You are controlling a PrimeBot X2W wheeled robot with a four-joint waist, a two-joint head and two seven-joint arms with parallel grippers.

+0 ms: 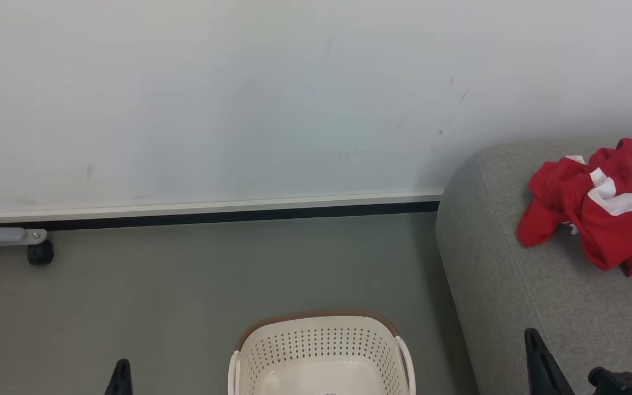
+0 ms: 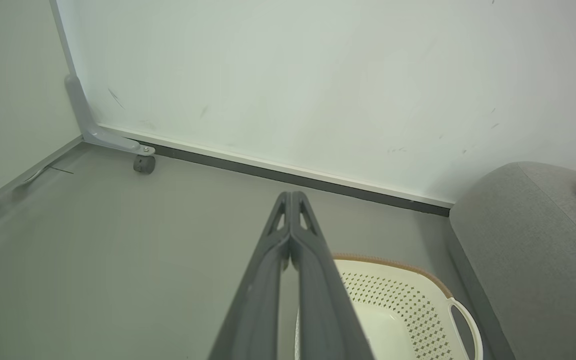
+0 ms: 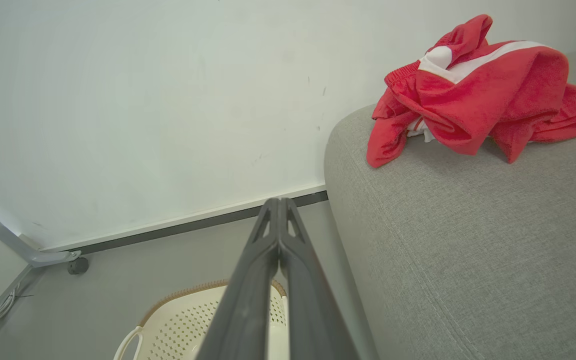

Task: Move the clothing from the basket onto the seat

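- The clothing is lying in 1 crumpled red-and-white heap on the seat. It is ahead and to the right of the right gripper, well apart from it.
- The heap's long axis is running roughly across the cushion, left to right in the head view.
- The right gripper is pointing forward with its 2 fingers pressed flat together, gripping nothing.
- The left gripper is showing the same: its 2 fingers are meeting along their length and holding nothing. It is sitting over the floor to the left of the basket.
- The basket is standing on the floor between the 2 grippers, just beside the seat's rounded end. The part of its bottom in view is carrying a sticker and no fabric; its near part is being cut off by the picture edge.
- Judging from this, the transfer is looking finished, and any further reach is depending on what that hidden part is holding.
- The right arm is sitting nearer both seat and heap; the left is standing across the basket from them.
- 1 red flap is reaching toward the seat's rounded left edge without hanging over it.
- Bare floor is stretching from the basket to the wall, with a castor foot well apart at far left.
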